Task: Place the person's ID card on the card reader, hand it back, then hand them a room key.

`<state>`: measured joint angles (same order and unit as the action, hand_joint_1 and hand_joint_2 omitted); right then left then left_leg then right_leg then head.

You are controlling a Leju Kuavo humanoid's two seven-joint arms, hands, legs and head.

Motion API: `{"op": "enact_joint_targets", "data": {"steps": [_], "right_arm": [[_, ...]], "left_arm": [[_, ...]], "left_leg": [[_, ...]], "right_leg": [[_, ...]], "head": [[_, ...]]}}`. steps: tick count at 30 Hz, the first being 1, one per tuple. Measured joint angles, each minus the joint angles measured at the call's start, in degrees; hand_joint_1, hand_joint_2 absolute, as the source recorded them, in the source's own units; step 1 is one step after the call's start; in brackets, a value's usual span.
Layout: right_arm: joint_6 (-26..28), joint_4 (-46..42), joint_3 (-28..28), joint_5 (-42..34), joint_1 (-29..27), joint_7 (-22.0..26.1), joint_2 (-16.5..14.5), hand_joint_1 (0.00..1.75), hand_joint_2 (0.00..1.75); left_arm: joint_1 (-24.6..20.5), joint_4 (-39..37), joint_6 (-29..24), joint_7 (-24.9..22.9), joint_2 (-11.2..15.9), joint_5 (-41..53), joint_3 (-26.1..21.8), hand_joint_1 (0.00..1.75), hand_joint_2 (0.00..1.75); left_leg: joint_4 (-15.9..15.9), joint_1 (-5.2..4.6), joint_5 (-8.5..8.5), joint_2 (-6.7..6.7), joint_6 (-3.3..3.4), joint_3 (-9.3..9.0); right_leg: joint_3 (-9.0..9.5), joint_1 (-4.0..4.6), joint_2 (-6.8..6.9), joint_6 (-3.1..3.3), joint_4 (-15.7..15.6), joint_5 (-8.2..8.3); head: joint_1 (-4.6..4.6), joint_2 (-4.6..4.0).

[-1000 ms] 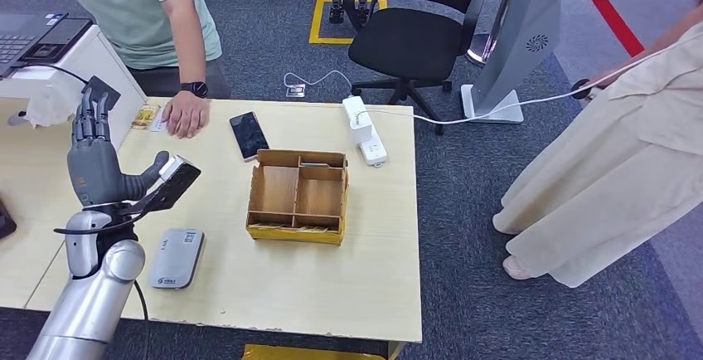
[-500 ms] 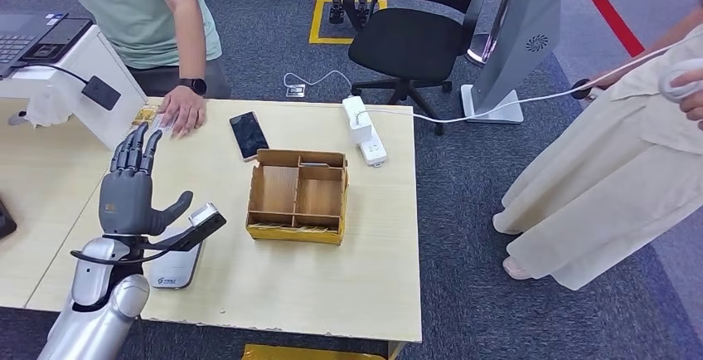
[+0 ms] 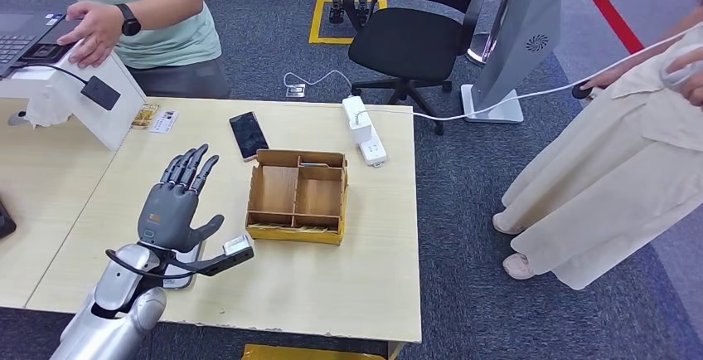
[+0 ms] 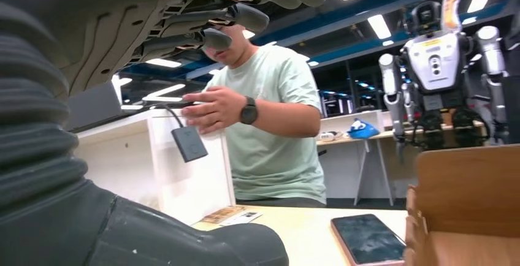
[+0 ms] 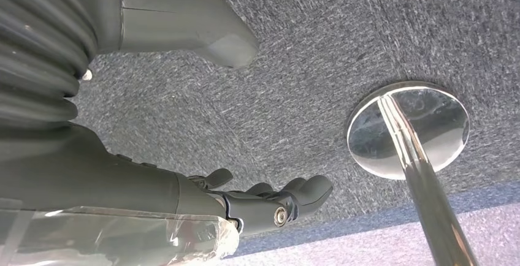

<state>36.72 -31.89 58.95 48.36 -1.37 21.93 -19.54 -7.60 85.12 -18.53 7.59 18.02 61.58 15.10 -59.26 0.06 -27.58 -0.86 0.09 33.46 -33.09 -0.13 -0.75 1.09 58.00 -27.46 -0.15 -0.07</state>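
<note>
My left hand [image 3: 174,204] hovers open and empty, fingers spread, over the grey card reader [image 3: 181,275], which it mostly hides. In the left wrist view the same hand [image 4: 153,27] holds nothing. A white ID card [image 3: 164,121] lies flat at the table's far left edge beside a yellow card [image 3: 145,115]; both cards [image 4: 236,216] also show in the left wrist view. The person in a green shirt [image 3: 157,3] rests a hand [image 3: 95,32] on the white stand. My right hand [image 5: 270,201] hangs empty over the carpet.
A wooden compartment box [image 3: 298,194] stands mid-table, with a phone [image 3: 249,134] behind it and a white power strip [image 3: 365,132] at the far edge. A white stand [image 3: 75,86] with a laptop sits at the left. Another person in beige [image 3: 613,169] stands to the right.
My left hand has moved toward the table's front and to the right, ending above the card reader. The person's hand has left the cards on the table and gone up to the white stand.
</note>
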Motion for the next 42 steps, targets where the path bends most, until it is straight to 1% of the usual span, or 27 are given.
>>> {"op": "enact_joint_targets", "data": {"steps": [10, 13, 15, 19, 23, 28, 32, 37, 40, 42], "right_arm": [[0.0, 0.0, 0.6, 0.2, 0.3, 0.1, 0.0, 0.0, 1.75], [0.0, 0.0, 0.9, 0.3, 0.4, 0.3, 0.0, 0.0, 1.75], [0.0, 0.2, 1.2, 0.4, 0.6, 0.6, 0.0, 0.0, 1.75], [0.0, 0.9, 1.7, 0.7, 1.4, 1.2, 0.1, 0.0, 1.75], [0.1, 1.5, 2.3, 0.7, 2.0, 1.7, 0.1, 0.0, 1.75], [0.1, 2.0, 2.8, 0.8, 2.2, 2.0, 0.1, 0.0, 1.75], [0.1, 2.2, 3.0, 1.0, 2.3, 2.0, 0.1, 0.0, 1.75], [0.1, 2.3, 3.5, 1.2, 2.3, 2.0, 0.1, 0.0, 1.75], [0.0, 2.3, 3.9, 1.3, 2.3, 1.9, 0.1, 0.0, 1.75], [0.0, 2.3, 4.0, 1.4, 2.3, 1.9, 0.1, 0.0, 1.75]], "left_arm": [[-0.7, -0.3, 1.4, 0.0, 1.6, -0.4, 1.4, 0.0, 1.75], [-1.1, -0.3, 3.1, 0.1, 2.3, -1.1, 1.9, 0.0, 1.75], [-1.7, -0.3, 5.0, 0.3, 3.2, -1.8, 2.2, 0.0, 1.75], [-3.4, -0.3, 8.2, 0.4, 6.3, -2.1, 3.2, 0.0, 1.75], [-4.5, -0.3, 9.2, 1.1, 8.6, -2.3, 3.7, 0.0, 1.75], [-4.5, -0.3, 10.9, 1.2, 11.7, -3.4, 3.9, 0.0, 1.75], [-3.3, -0.1, 11.3, 1.2, 13.7, -4.3, 4.0, 0.0, 1.75], [-0.2, 0.8, 11.2, 0.9, 15.6, -4.7, 4.0, 0.0, 1.75], [2.0, 1.6, 11.0, 0.8, 16.1, -5.0, 3.6, 0.0, 1.75], [3.4, 2.3, 10.1, 1.0, 15.9, -5.3, 3.1, 0.0, 1.75]], "left_leg": [[0.0, 0.0, 0.0, 0.0, 0.0, 0.0], [0.0, 0.0, 0.0, 0.0, 0.0, 0.0], [0.0, 0.01, 0.01, 0.01, 0.0, 0.0], [0.0, 0.02, 0.01, 0.04, -0.02, -0.02], [0.0, 0.02, 0.02, 0.04, -0.02, -0.02], [0.0, 0.02, 0.02, 0.04, -0.02, -0.01], [0.0, 0.02, 0.01, 0.05, -0.02, 0.0], [0.0, 0.02, 0.01, 0.04, -0.02, 0.0], [0.0, 0.02, 0.01, 0.04, -0.02, 0.0], [0.0, 0.02, 0.01, 0.04, -0.02, 0.0]], "right_leg": [[0.0, 0.0, 0.0, 0.0, 0.0, 0.0], [0.0, 0.0, 0.0, 0.0, 0.0, 0.0], [0.0, 0.01, -0.01, 0.0, 0.0, 0.0], [-0.01, 0.02, -0.04, 0.01, 0.0, 0.01], [-0.01, 0.03, -0.04, 0.01, 0.0, 0.01], [-0.01, 0.02, -0.05, 0.01, 0.0, 0.0], [-0.01, 0.02, -0.06, 0.02, 0.0, 0.0], [-0.01, 0.02, -0.04, 0.03, 0.0, -0.01], [-0.01, 0.02, -0.05, 0.03, 0.0, -0.02], [-0.01, 0.02, -0.04, 0.03, 0.0, -0.02]], "head": [[-0.01, 0.01], [0.01, 0.0], [0.0, 0.0], [-0.01, 0.0], [-0.01, 0.0], [0.0, 0.01], [0.0, 0.0], [0.01, 0.0], [0.0, 0.0], [0.0, 0.0]]}}
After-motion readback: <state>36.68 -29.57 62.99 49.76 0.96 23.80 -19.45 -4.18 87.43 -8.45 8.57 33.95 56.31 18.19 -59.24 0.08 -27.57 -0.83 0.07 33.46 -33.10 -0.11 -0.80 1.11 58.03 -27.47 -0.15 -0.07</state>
